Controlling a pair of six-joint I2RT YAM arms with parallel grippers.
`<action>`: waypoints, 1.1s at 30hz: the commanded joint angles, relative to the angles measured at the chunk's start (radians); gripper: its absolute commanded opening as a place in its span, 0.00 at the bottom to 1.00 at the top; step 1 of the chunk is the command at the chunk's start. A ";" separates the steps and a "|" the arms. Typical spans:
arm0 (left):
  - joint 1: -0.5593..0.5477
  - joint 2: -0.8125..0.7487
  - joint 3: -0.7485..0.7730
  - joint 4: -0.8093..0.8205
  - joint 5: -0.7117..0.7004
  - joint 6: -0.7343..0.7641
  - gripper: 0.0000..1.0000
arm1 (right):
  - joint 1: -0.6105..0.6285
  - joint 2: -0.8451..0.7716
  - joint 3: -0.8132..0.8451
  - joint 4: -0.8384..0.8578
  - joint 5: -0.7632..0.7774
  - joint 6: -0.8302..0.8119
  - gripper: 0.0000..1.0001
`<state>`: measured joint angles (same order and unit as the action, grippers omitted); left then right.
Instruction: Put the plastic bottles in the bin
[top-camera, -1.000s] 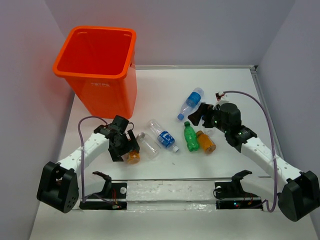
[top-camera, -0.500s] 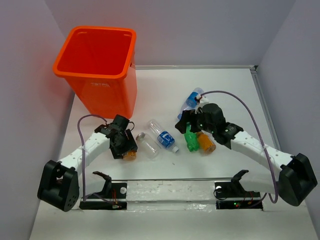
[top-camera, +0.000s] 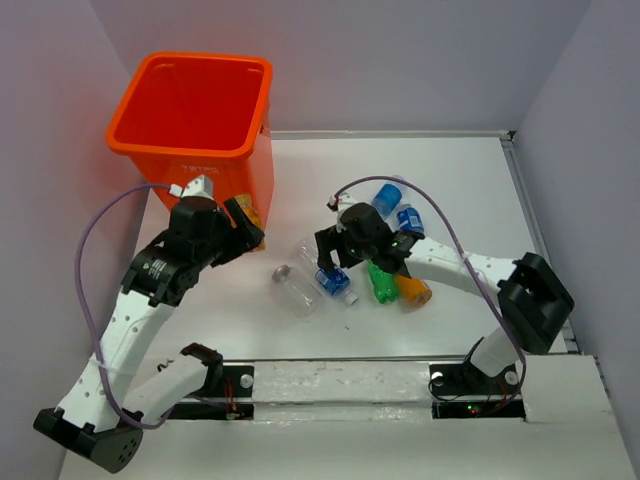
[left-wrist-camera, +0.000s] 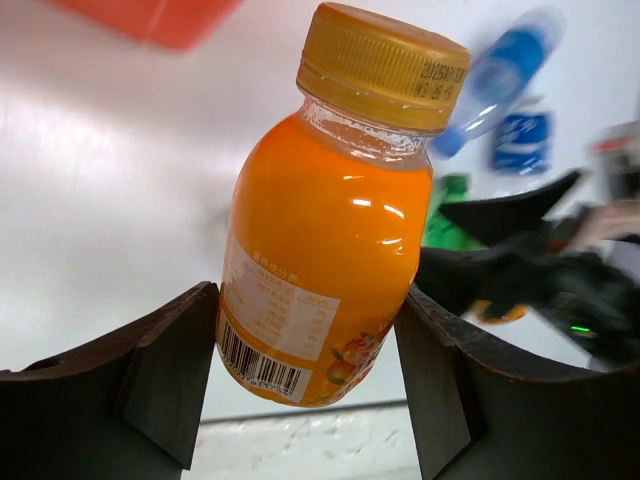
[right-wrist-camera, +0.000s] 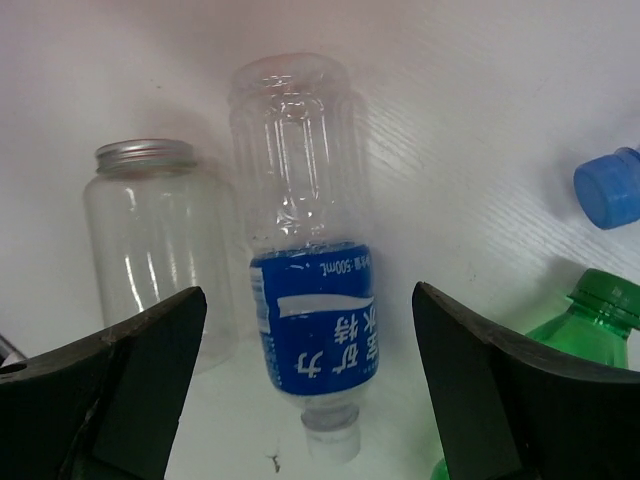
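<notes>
Lifted off the desk (top-camera: 450, 180), left fingers (left-wrist-camera: 305, 330) are clamping an orange bottle (left-wrist-camera: 320, 230) beside the bin (top-camera: 180, 148), bound for its mouth; right fingers (right-wrist-camera: 305, 300), swung leftward, are gaping astride a lying blue-label bottle (right-wrist-camera: 300, 190), readying a grasp.

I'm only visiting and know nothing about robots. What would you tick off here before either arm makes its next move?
1. Left tool has a firm hold on the orange bottle: ok, a finger presses on each side.
2. Orange bottle is above the bin opening: not ok, in the top view it hangs outside the rim, by the near wall.
3. Bin is upright with its mouth facing up: ok.
4. Right tool is open: ok, its fingers are spread either side of the blue-label bottle.
5. Right tool's finger clears the unlabelled clear bottle lying alongside: cannot tell.
</notes>
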<state>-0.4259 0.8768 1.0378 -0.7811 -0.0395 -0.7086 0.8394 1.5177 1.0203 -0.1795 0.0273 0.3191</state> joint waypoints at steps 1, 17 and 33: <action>-0.008 -0.009 0.180 0.089 -0.057 0.077 0.55 | 0.010 0.111 0.102 -0.058 0.045 -0.058 0.89; -0.005 0.148 0.543 0.660 -0.482 0.408 0.63 | 0.010 0.303 0.216 -0.118 0.135 -0.072 0.64; 0.200 0.582 0.831 0.773 -0.454 0.475 0.72 | 0.038 0.035 0.184 -0.061 0.160 -0.078 0.37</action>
<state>-0.2466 1.4734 1.8175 -0.0681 -0.5018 -0.2195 0.8555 1.6745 1.1786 -0.2890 0.1730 0.2565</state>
